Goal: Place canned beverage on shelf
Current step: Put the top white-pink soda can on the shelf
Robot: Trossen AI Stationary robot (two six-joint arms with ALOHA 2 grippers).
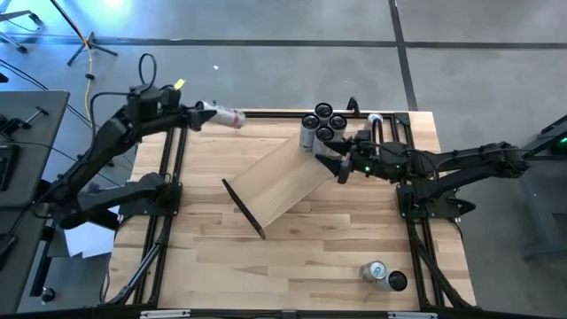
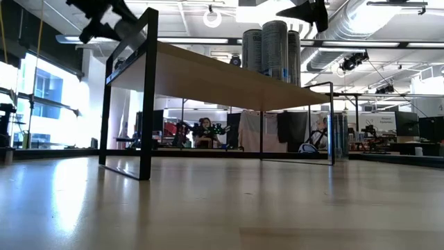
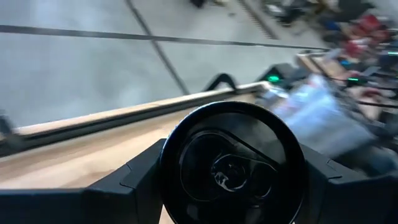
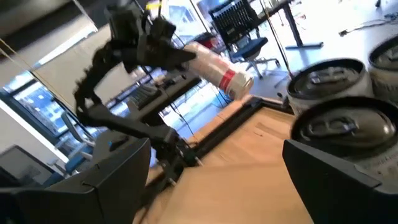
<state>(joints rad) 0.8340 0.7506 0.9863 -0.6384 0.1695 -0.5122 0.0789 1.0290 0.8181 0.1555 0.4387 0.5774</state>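
Can [image 1: 229,116], lying sideways, was clamped in the left gripper [image 1: 205,111] above the table's far edge, well apart from the shelf [image 1: 288,182]. It needed turning upright and carrying over beside the cans [image 1: 322,124] already standing there. The right gripper [image 1: 341,165] waited near them, fingers spread and empty.

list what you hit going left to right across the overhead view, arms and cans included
left gripper with the can it holds → shelf → cluster of cans on the shelf → right gripper, fingers open → two loose cans on the table
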